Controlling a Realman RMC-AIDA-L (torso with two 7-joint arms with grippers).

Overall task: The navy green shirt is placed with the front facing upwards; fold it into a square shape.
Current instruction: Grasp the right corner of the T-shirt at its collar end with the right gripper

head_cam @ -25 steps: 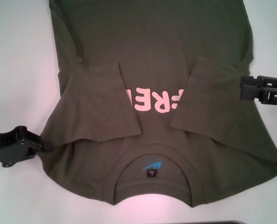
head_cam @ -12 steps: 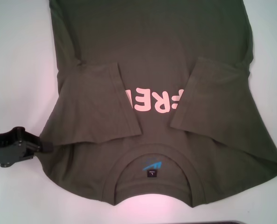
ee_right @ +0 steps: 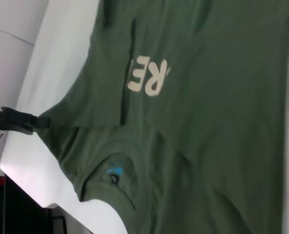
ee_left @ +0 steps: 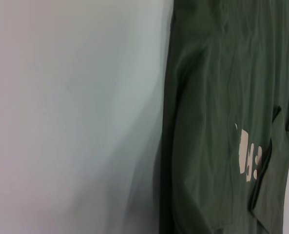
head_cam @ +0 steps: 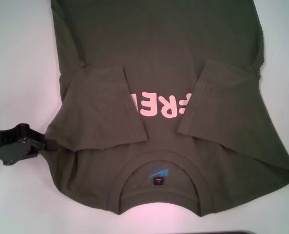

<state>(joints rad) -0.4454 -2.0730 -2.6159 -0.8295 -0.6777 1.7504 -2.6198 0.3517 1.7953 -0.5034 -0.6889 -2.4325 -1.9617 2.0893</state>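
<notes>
The navy green shirt lies face up on the white table, with its ribbed collar and blue-black label nearest me. Both short sleeves are folded inward and partly cover the pink letters. My left gripper is at the shirt's left shoulder edge and shut on the fabric, which draws to a point there. It also shows in the right wrist view. The left wrist view shows the shirt beside bare table. My right gripper is out of view.
White table surface lies to the left and right of the shirt. A dark strip marks the table's near edge. The shirt's hem runs out of the head view at the far side.
The right gripper has withdrawn from the shirt's right edge and left the head view. The left gripper has shifted slightly farther from me, taking the shoulder edge with it.
</notes>
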